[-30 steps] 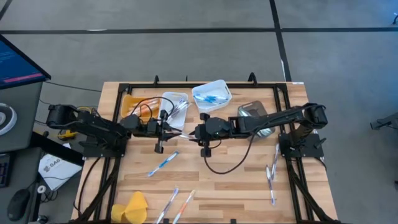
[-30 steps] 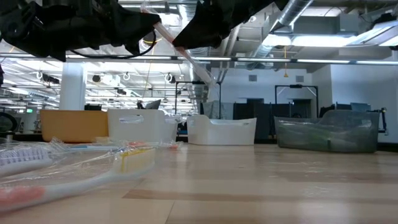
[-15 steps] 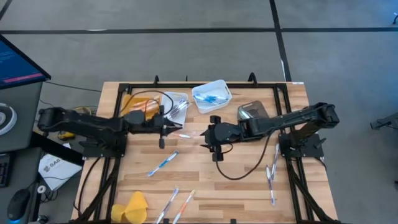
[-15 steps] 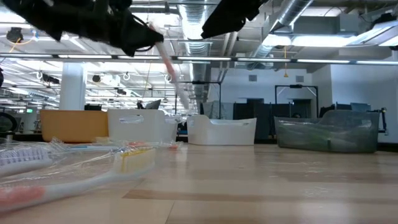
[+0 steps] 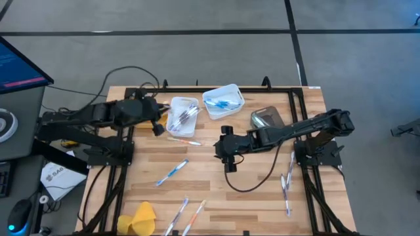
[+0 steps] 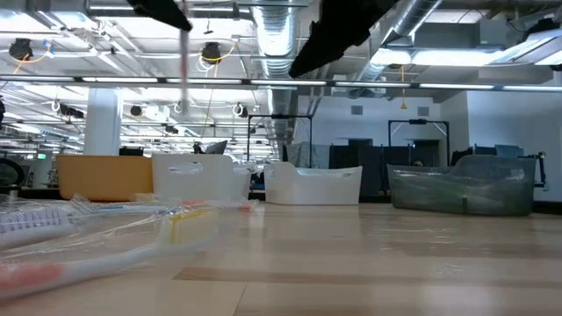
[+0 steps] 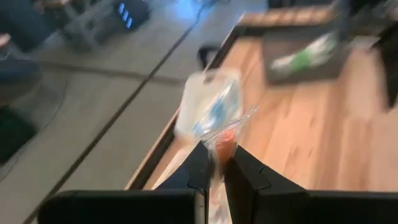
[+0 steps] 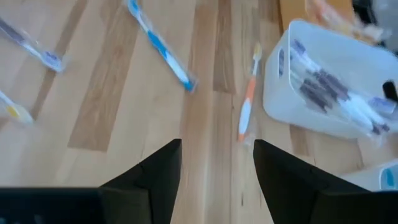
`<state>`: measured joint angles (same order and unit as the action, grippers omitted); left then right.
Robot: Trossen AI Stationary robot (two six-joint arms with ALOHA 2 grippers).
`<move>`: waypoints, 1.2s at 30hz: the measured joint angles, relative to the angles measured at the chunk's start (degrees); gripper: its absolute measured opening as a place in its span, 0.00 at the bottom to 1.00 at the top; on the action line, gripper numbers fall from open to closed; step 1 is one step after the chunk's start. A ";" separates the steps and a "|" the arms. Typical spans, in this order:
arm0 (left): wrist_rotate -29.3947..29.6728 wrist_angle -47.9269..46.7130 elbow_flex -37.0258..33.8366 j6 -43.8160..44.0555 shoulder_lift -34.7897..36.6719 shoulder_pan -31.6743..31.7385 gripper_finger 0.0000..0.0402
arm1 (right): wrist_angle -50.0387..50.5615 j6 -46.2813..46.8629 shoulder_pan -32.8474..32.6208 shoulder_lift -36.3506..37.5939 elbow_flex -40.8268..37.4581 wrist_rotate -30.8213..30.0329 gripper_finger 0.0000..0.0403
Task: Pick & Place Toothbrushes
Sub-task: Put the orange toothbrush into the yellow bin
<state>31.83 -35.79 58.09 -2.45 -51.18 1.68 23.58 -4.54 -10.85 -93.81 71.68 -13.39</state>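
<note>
My left gripper (image 5: pixel 157 128) is raised over the table's far left, beside a white bin (image 5: pixel 182 113) of toothbrushes, and is shut on a wrapped toothbrush (image 6: pixel 183 53) with an orange part. My right gripper (image 5: pixel 224 148) hovers open above mid-table, nothing between its fingers (image 8: pixel 217 168). An orange toothbrush (image 5: pixel 184 141) lies flat on the wood between the two grippers, next to the white bin (image 8: pixel 323 87). More toothbrushes lie flat: a blue one (image 5: pixel 172 172), two near the front edge (image 5: pixel 187 216), several at the right (image 5: pixel 287 182). My left gripper pinches the wrapped toothbrush between its two fingers (image 7: pixel 200 165), by the upper end near the orange part (image 7: pixel 224 145). The clear wrapper sticks out past the fingertips. The toothbrush (image 6: pixel 183 79) hangs almost upright below the gripper, clear of the table.
Along the far edge stand an orange bin (image 6: pixel 104 177), a second white bin (image 5: pixel 223 100) with blue toothbrushes and a clear bin (image 5: pixel 266 118). A yellow lump (image 5: pixel 139 219) lies at the near left corner. Bare wood shows mid-table in front of the right gripper.
Both grippers were on the toothbrush a second ago. My right gripper has let go and drawn off toward the table's right. My left gripper has gone up and back toward the far left with the toothbrush, which has swung from slanting to hanging upright.
</note>
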 joint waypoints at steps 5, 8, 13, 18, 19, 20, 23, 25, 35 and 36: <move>2.36 -18.14 8.53 5.14 -4.29 2.00 0.04 | -0.08 0.01 0.06 -0.41 0.13 0.00 0.49; 2.34 -27.24 12.18 7.62 -8.52 4.50 0.04 | -0.64 -0.20 0.11 -0.36 0.13 0.00 0.49; 0.79 -38.81 15.96 8.91 -15.91 9.88 0.04 | -1.55 -0.50 0.13 -0.36 0.13 -0.01 0.48; -5.50 -42.95 17.28 4.00 -21.62 17.54 0.04 | -1.58 -0.53 0.13 -0.36 0.13 0.00 0.48; -6.87 -42.88 17.30 2.85 -22.40 19.05 0.04 | -1.56 -0.52 0.13 -0.36 0.13 0.00 0.48; -8.13 -42.73 17.30 2.11 -23.15 20.80 0.05 | -1.56 -0.52 0.13 -0.36 0.13 0.00 0.48; -9.33 -42.63 17.30 -0.31 -25.22 25.18 0.05 | -1.47 -0.52 0.13 -0.36 0.13 -0.01 0.48; -9.51 -41.76 17.30 -1.91 -26.22 27.84 0.04 | -1.46 -0.52 0.09 -0.36 0.13 -0.01 0.48; -15.75 -35.71 14.63 -5.11 -26.42 34.79 0.04 | -2.87 -0.52 0.12 -0.34 -2.16 0.00 0.46; -15.75 -35.06 13.94 -5.48 -26.42 34.79 0.04 | -2.90 -0.53 0.37 -0.34 -2.43 0.00 0.47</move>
<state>16.08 -70.85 72.03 -7.93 -77.60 36.47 20.68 -5.07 -10.49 -94.15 69.26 -13.39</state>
